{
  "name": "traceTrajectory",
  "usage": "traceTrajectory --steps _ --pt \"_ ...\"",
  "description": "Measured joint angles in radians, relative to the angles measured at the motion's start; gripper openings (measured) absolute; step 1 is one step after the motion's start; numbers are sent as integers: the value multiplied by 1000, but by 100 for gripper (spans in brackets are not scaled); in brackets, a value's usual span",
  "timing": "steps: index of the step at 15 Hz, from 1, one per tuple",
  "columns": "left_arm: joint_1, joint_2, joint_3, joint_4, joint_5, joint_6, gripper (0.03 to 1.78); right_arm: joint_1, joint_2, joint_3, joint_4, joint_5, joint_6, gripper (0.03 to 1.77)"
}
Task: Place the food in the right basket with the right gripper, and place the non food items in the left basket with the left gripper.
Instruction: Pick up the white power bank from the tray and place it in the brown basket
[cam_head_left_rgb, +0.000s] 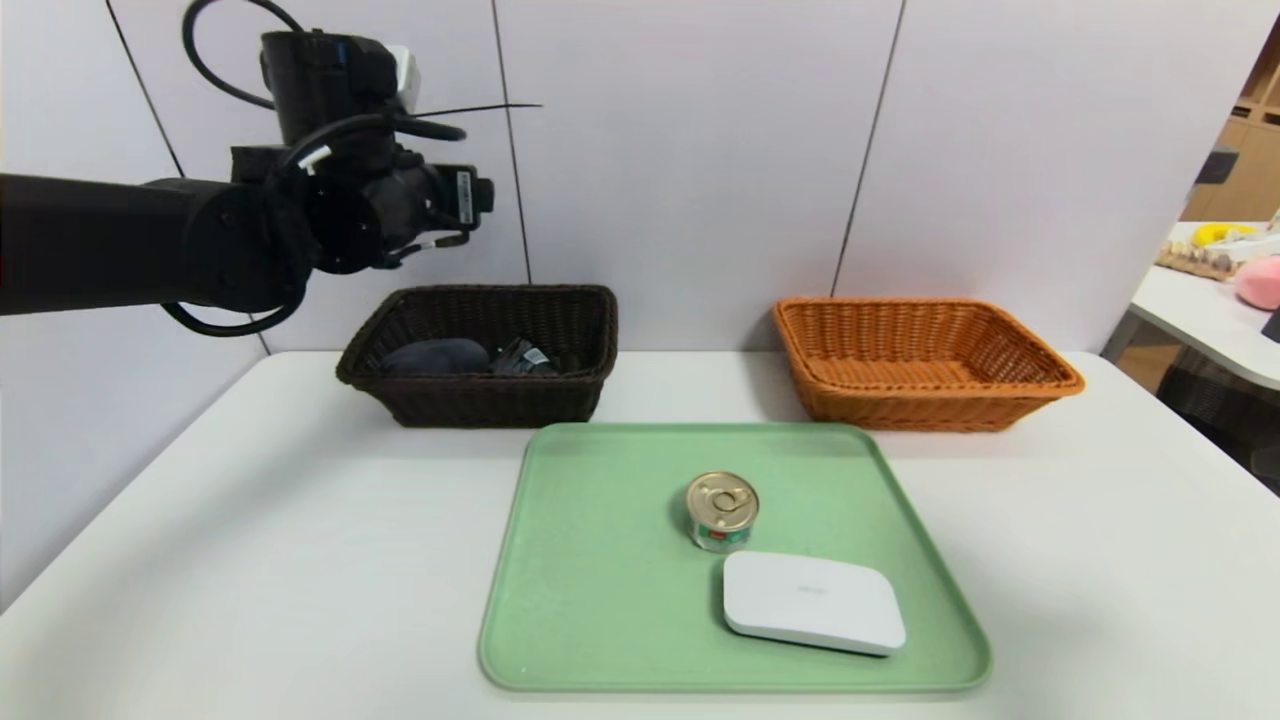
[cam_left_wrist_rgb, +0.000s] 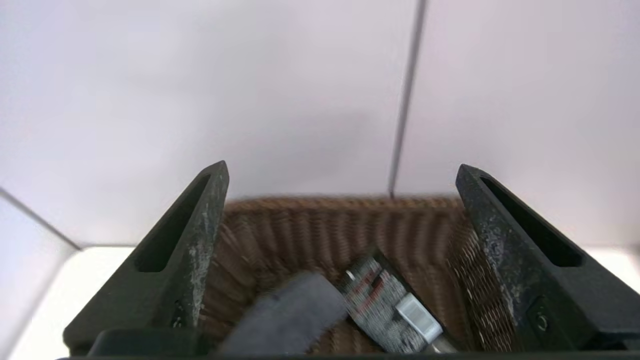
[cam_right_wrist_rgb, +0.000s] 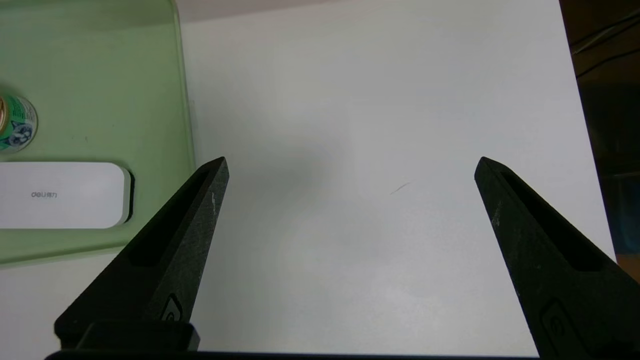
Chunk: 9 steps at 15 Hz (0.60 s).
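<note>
The tin can (cam_head_left_rgb: 721, 510) stands upright on the green tray (cam_head_left_rgb: 600, 600), with the flat white box (cam_head_left_rgb: 812, 602) lying just in front of it. The dark brown basket (cam_head_left_rgb: 480, 400) holds the rolled grey cloth (cam_head_left_rgb: 435, 356) and the black tube (cam_head_left_rgb: 522, 358). High above that basket, my left gripper (cam_left_wrist_rgb: 342, 170) is open and empty, pointing nearly level at the back wall, with the cloth (cam_left_wrist_rgb: 290, 315) and tube (cam_left_wrist_rgb: 385, 305) low in its view. The orange-tan basket (cam_head_left_rgb: 920, 400) is empty. My right gripper (cam_right_wrist_rgb: 350, 162) is open over bare table right of the tray, with the can (cam_right_wrist_rgb: 17, 122) and box (cam_right_wrist_rgb: 60, 195) off to its side.
Both baskets sit at the back of the white table (cam_head_left_rgb: 250, 520), against the grey panelled wall. A second table (cam_head_left_rgb: 1220, 290) with yellow and pink things stands to the far right. The right table edge (cam_right_wrist_rgb: 582, 125) drops off to a dark floor.
</note>
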Motion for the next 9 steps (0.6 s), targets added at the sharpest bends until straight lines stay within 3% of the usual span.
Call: traceTrajectory --steps 3,9 --pt "-2 -36 51 -22 -21 53 165 0 -6 1 0 0 0 170" --pt "-25 -212 387 -20 -431 37 167 0 -22 24 0 1 -1 170"
